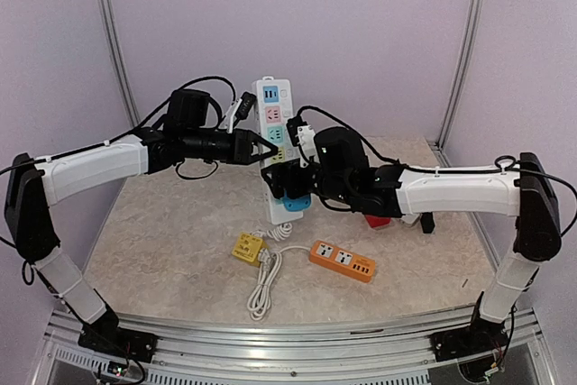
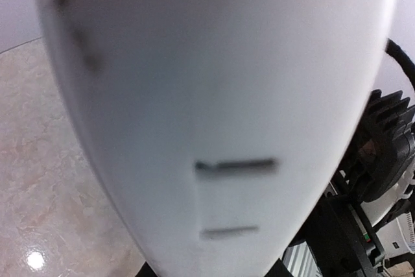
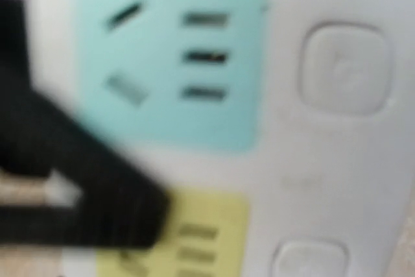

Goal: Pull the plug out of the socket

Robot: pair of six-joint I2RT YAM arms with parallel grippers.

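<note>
A white power strip [image 1: 275, 110] with coloured sockets stands raised and tilted at the table's middle. My right gripper [image 1: 290, 188] has its jaws wide around the strip's lower blue end and is letting it go. My left gripper [image 1: 269, 147] reaches in from the left, shut on the strip, with its tips at the yellow socket [image 1: 280, 156]. In the right wrist view a black left finger [image 3: 78, 180] covers the left part of the yellow socket [image 3: 214, 225], and the teal socket [image 3: 175, 63] is empty. The plug is hidden. The strip's white body [image 2: 214, 95] fills the left wrist view.
A yellow cube adapter [image 1: 248, 248] and a bundled white cord [image 1: 264, 281] lie on the marble tabletop in front of the strip. To their right is an orange power strip [image 1: 343, 261]. A red object [image 1: 377, 220] sits under the right arm. Lilac walls enclose the table.
</note>
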